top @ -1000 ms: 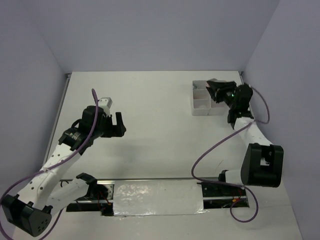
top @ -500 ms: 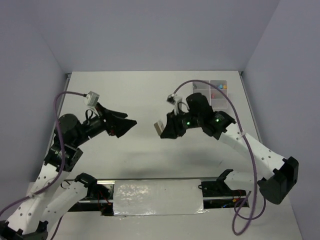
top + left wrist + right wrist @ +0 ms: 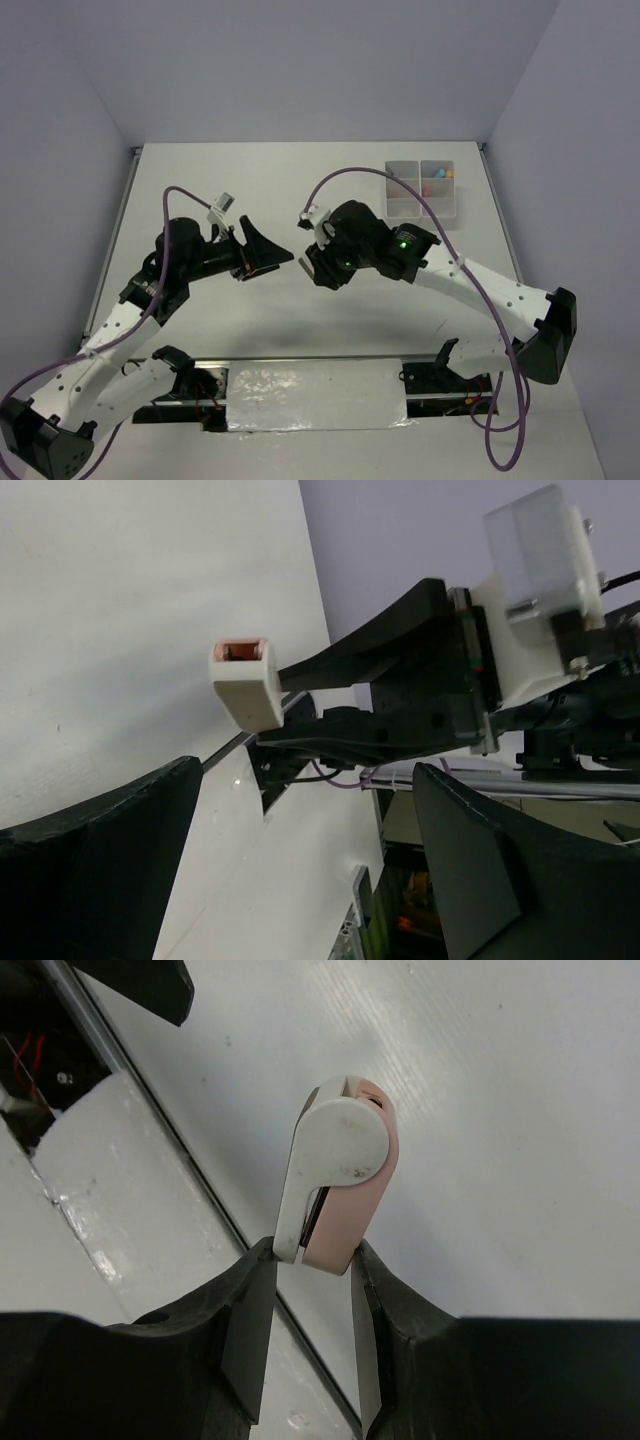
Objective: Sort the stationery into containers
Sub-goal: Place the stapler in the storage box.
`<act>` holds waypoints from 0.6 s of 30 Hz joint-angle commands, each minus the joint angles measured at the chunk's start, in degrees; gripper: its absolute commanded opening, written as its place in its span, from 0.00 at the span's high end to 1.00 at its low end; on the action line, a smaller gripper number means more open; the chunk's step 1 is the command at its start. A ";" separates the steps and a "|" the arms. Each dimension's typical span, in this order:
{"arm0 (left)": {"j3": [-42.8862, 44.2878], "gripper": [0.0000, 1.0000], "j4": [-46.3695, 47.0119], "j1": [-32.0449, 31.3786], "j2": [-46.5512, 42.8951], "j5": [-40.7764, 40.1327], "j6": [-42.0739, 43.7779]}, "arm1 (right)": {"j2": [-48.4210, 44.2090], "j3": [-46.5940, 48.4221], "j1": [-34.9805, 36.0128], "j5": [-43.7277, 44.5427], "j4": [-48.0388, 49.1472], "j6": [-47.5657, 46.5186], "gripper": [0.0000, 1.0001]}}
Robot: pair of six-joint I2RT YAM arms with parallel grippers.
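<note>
My right gripper [image 3: 313, 264] hangs over the middle of the table, shut on a small white and pink stationery piece [image 3: 340, 1175]. The piece sticks out past the fingertips [image 3: 255, 1260], gripped at its lower end. The left wrist view shows the same piece [image 3: 247, 685] as a white block with a pinkish end. My left gripper [image 3: 276, 260] points at it from the left, a short gap away, open and holding nothing. The divided translucent container [image 3: 388, 192] sits at the back right with small pink, orange and blue items [image 3: 437, 178] in its far compartments.
A shiny foil-covered strip [image 3: 315, 395] and the arm bases run along the near edge. Lilac walls close the table on the left, back and right. Purple cables loop above both arms.
The right arm has swung from the container at the back right to the table's middle with the piece in its jaws. The left gripper has moved right and now faces it.
</note>
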 commanded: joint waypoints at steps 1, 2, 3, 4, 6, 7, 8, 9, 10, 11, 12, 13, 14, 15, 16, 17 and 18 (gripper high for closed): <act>1.06 0.01 -0.41 -0.26 -0.12 -0.90 -2.61 | 0.99 5.69 2.94 4.07 -0.99 -1.67 0.94; 1.05 0.01 -0.85 -0.26 0.32 -1.51 -2.35 | 1.69 6.22 3.38 4.24 -1.17 -1.67 0.94; 1.05 0.01 -1.72 -0.26 0.85 -1.69 -1.82 | 1.96 7.01 3.91 4.59 -1.43 -1.67 0.94; 1.05 0.01 -1.99 -0.26 1.46 -1.78 -1.47 | 2.05 7.19 4.44 5.12 -1.43 -1.67 0.94; 0.70 0.02 -2.52 -0.26 1.90 -2.40 -0.77 | 2.40 7.63 5.14 5.47 -1.08 -1.67 0.94; 0.27 0.03 -2.43 -0.35 2.08 -2.57 -0.59 | 2.23 7.63 5.23 5.47 -0.91 -1.67 0.94; 0.09 0.04 -2.26 -0.44 2.08 -2.75 0.02 | 2.23 7.63 5.41 4.78 -0.73 -1.67 0.94; 0.00 0.04 -2.17 -0.61 2.17 -2.92 0.03 | 2.14 7.72 5.85 4.42 -0.21 -1.67 0.94; -0.35 0.05 -1.82 -0.70 2.26 -2.93 -0.06 | 2.05 7.63 6.02 3.98 0.15 -1.67 0.94; -0.53 0.07 -0.86 -0.70 2.26 -2.58 -0.67 | 1.96 7.46 6.29 2.85 1.11 -1.67 0.94; -0.96 0.08 0.89 -0.96 2.26 -1.88 -1.02 | 1.96 7.55 6.64 2.05 1.20 -3.24 0.94; -0.88 0.10 1.25 -1.14 2.26 -1.87 -1.20 | 2.31 7.63 6.90 1.44 1.29 -3.51 0.94; -0.71 0.12 1.43 -1.14 2.26 -1.96 -1.29 | 2.57 7.89 7.08 1.00 1.20 -3.60 0.94; -0.36 0.14 1.69 -1.31 2.43 -1.70 -1.29 | 2.93 8.33 7.69 1.51 0.94 -3.69 0.94; -0.18 0.22 2.04 -1.40 2.52 -1.61 -1.38 | 3.62 8.51 7.87 2.04 0.68 -3.69 0.94; 0.00 0.27 2.22 -1.58 2.70 -1.61 -1.38 | 3.81 8.86 7.96 2.22 0.68 -3.69 0.94; 0.09 0.32 2.40 -1.93 2.70 -1.69 -1.47 | 3.98 9.04 8.05 2.22 0.94 -3.86 0.94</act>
